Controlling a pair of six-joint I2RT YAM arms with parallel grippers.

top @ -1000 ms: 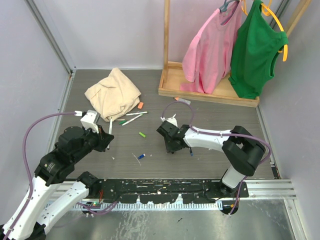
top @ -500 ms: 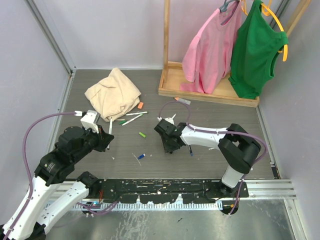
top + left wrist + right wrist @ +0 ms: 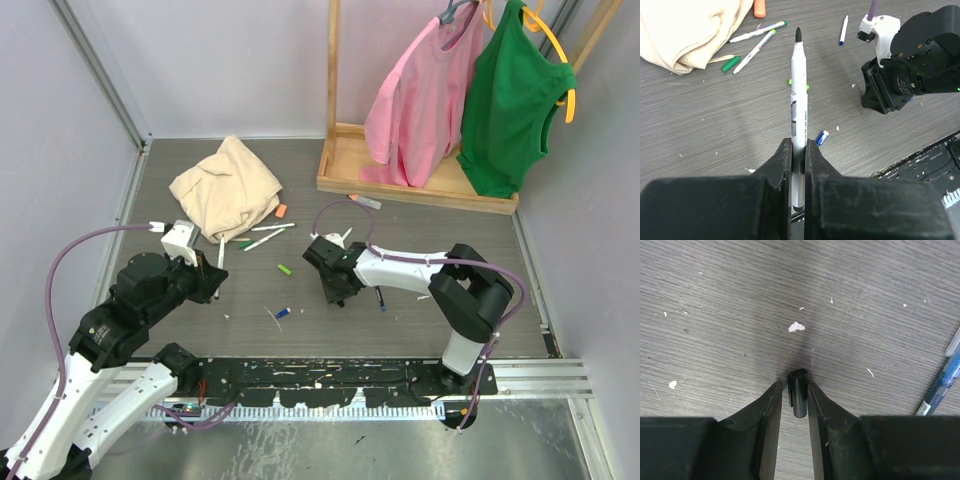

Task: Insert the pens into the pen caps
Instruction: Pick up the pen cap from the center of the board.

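1. The grey surface carries all the task items. A wooden garment rack in the upper right and a beige cloth in the upper left of the top view play no part in the work.

2. The left hand is clamped tight on the white pen low on the barrel. Its black tip points away towards the top of the left wrist frame. Judgement: it is held this way so the tip is free to enter a cap.

3. The right hand is low over the surface at the centre of the top view. It is narrow about the black cap, which is not yet gripped and lies with its open mouth outward. Judgement: the mouth is to be presented to receive the tip.

4. The two hands are well apart, so the pen is not yet inserted.

5. Loose pens lie in the upper left of the left wrist frame.

6. A green cap lies beside those pens. A blue cap is lower centre.
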